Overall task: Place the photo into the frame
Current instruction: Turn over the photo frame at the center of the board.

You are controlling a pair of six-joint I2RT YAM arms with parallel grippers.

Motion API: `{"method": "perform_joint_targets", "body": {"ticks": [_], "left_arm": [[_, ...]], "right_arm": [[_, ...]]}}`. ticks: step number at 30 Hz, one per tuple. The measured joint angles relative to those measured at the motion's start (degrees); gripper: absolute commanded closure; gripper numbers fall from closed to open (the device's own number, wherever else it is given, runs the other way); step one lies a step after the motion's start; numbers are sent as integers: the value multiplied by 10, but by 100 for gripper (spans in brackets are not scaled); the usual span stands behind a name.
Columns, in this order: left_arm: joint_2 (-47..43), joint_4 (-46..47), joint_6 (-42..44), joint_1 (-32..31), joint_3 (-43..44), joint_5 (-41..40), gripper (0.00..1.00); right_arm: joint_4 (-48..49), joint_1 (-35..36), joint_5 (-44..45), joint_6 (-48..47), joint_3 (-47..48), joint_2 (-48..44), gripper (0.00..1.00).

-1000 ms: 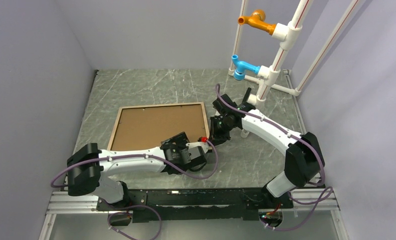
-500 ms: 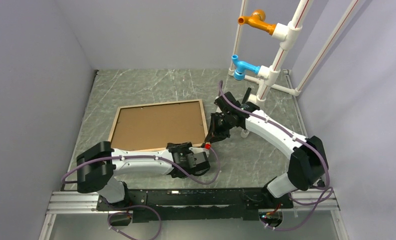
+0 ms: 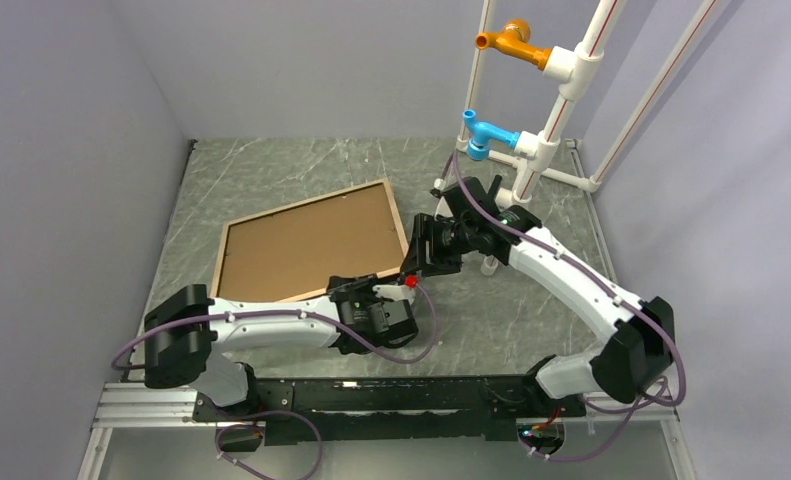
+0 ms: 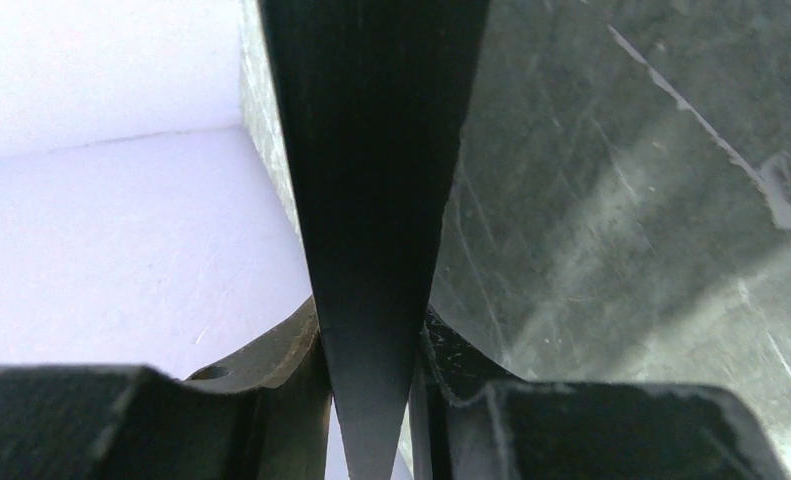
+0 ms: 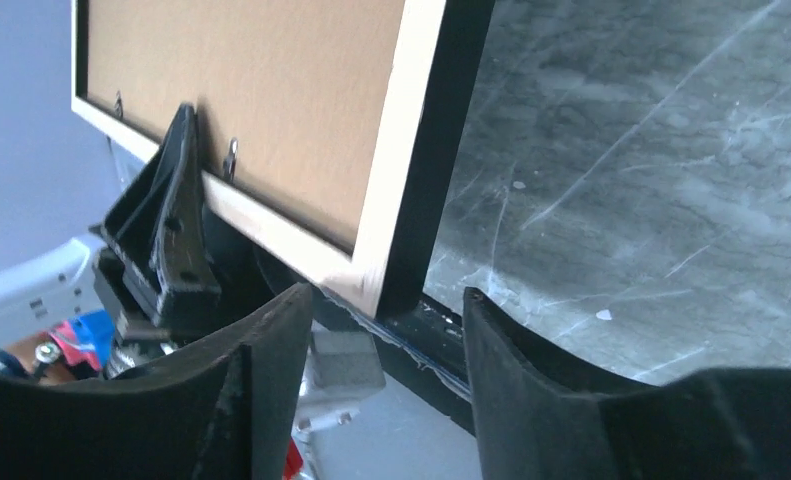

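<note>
I've got the left gripper [image 3: 379,291] clamped tight on the near rail of the frame [image 3: 305,206], close to its near right corner; the wrist view shows the black edge wedged between both fingers. The frame is held up off the table, back-up and skewed, over its middle, a bit toward the left edge, with the brown backing board [image 3: 306,245] showing. The right gripper [image 3: 418,262] is spread partway, fingers either side of that same corner, touching nothing and holding nothing.

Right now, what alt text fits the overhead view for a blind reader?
A brown-backed picture frame is held askew above a grey marbled table, its near edge pinched by the left end effector. The right end effector stands open at the adjoining corner.
</note>
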Motion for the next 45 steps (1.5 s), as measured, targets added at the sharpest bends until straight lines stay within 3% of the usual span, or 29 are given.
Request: {"method": "perform_joint_targets", "body": {"ticks": [7,15,23,29,36,45], "left_arm": [[-33,-47,-37,-5,24,-60,100],[-99,-110,-68,-20,39,-87,100],[-149,-152,-89,-40,66,-97,100],[-201,-149,-56,-57,71,-81,100],[-289,-102,63,-58,78,11,100],[-350,-83,139,-59,95,114,100]], "right_arm": [[23,2,-3,-10,-1,-92,9],[90,2,-3,-21,-25,-180,1],[165,2,-3,-59,-63,-242,0],[249,2,-24,-131,-101,-323,3],[339,2,-75,-227,-140,-368,7],[407,2,-188,-356,-141,-322,0]]}}
